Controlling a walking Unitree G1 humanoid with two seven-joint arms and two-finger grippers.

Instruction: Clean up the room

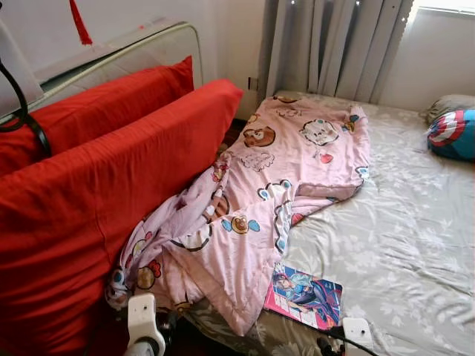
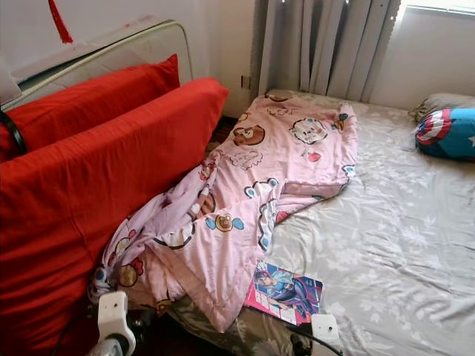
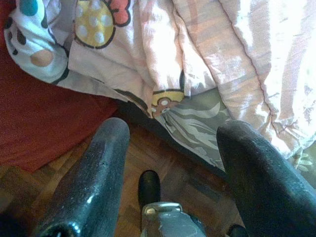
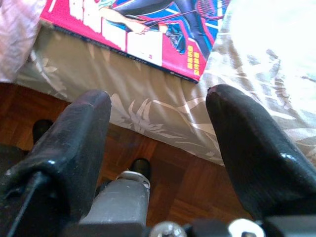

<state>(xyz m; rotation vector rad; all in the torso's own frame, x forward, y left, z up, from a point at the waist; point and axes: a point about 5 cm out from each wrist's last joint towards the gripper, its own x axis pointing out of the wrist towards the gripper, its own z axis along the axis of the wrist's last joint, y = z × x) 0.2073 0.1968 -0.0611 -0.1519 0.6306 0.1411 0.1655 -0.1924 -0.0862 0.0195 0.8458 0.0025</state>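
A crumpled pink cartoon blanket lies across the left half of the bed, its near end bunched and hanging over the corner. A red-and-blue comic book lies flat at the bed's near edge, just right of the blanket. My left gripper is open, high above the wooden floor, facing the hanging blanket corner. My right gripper is open too, facing the mattress side just below the comic book. Neither holds anything.
Two big red cushions lean against a white frame, close on my left. The grey floral sheet covers the bed, and a blue shield-print pillow lies at its far right. Grey curtains hang behind. Wooden floor lies under the grippers.
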